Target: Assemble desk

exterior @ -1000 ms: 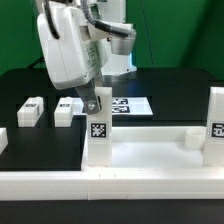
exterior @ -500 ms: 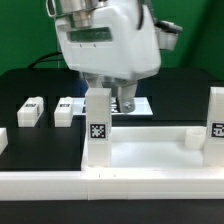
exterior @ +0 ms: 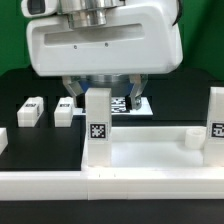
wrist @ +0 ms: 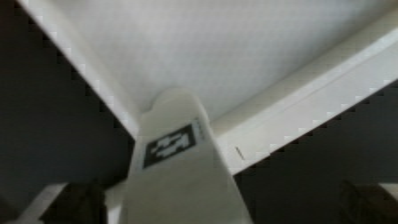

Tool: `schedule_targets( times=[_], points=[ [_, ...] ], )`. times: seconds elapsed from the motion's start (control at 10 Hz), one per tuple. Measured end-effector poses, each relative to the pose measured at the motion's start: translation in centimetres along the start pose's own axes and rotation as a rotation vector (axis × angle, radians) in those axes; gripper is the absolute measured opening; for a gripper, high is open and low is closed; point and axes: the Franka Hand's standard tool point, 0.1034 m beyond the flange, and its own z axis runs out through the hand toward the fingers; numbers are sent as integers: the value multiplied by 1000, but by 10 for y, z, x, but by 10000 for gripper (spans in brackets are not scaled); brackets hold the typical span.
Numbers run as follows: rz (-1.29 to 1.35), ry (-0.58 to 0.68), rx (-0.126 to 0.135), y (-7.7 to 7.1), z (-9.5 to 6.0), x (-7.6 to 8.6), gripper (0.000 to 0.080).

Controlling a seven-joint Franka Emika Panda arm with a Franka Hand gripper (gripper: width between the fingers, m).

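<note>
The slab (exterior: 150, 152) lies flat along the front of the table (exterior: 40, 145), sockets up, likely so that legs can go in from above. 1 leg (exterior: 97, 125) stands upright in its corner at the exterior view's left. A right leg (exterior: 215, 118), cut off by the frame edge, stands opposite, and 1 socket (exterior: 190, 137) near it is bare. 2 loose legs (exterior: 30, 111) lie behind on the table. The gripper (exterior: 103, 97) hangs over the standing leg with its jaws wide, a finger on each side clear of it, gripping nothing. Its fingers hide parts of the marker board (exterior: 146, 107). I cannot tell whether the leg is fully seated, as the wrist view is blurred.
</note>
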Motion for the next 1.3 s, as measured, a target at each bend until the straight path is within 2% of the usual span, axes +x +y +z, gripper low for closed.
schedule_targets(
  times=[0.1, 0.2, 0.3, 0.4, 0.5, 0.7, 0.9, 1.0, 1.3],
  points=[
    [18, 3, 4, -4, 0, 0, 649],
    [50, 2, 3, -2, 1, 0, 519],
    [61, 2, 2, -2, 1, 0, 519],
    [130, 3, 0, 1, 1, 0, 371],
    [214, 1, -6, 5, 1, 0, 303],
    [337, 2, -5, 6, 1, 0, 303],
    [690, -18, 7, 9, 1, -1, 301],
    [864, -41, 35, 9, 2, -2, 298],
    [1280, -91, 96, 4, 3, -3, 298]
  ],
)
